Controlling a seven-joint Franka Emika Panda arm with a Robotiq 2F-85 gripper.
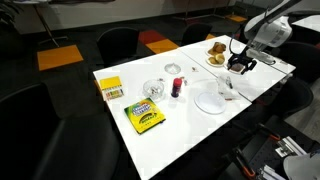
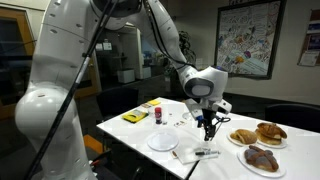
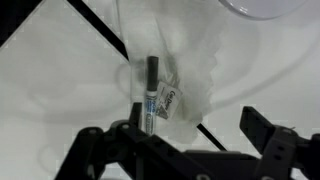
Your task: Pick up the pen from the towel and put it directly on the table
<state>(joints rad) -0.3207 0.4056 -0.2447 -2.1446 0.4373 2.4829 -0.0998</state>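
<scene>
The pen (image 3: 150,95), a thin stick with a dark cap and a printed barrel, lies on the crumpled white towel (image 3: 195,55) in the wrist view. In an exterior view the pen (image 2: 207,153) rests on the towel (image 2: 192,154) near the table's front edge. My gripper (image 2: 207,126) hangs a little above them, open and empty. In the wrist view its two dark fingers (image 3: 185,140) stand apart, with the pen's lower end by the left finger. The white table (image 1: 185,130) carries everything. My gripper (image 1: 240,66) also shows above the towel (image 1: 228,89).
A white plate (image 2: 162,142) sits beside the towel. Plates of pastries (image 2: 262,134) stand on the other side. A small red bottle (image 1: 177,87), a glass bowl (image 1: 153,90), a yellow crayon box (image 1: 145,118) and a smaller yellow box (image 1: 110,88) lie farther along. Chairs surround the table.
</scene>
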